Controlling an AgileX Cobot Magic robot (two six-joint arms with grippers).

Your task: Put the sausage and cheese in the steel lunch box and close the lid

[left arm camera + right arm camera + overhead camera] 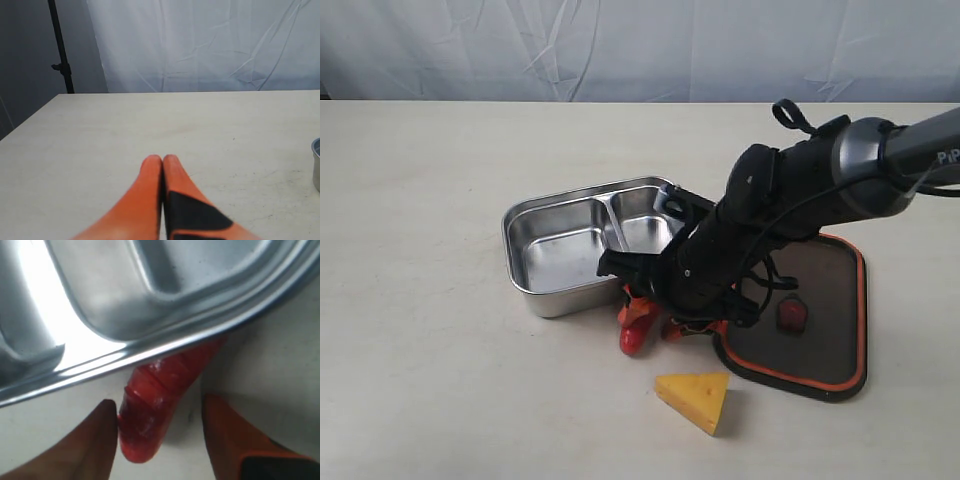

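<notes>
Bright, even light, soft shadows; glare whitens the steel lunch box (65, 315) in the blurry right wrist view

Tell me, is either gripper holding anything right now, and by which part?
Nothing is held yet. The right gripper stands open around one end of the sausage, beside the steel lunch box; the left gripper is shut and empty.
</notes>
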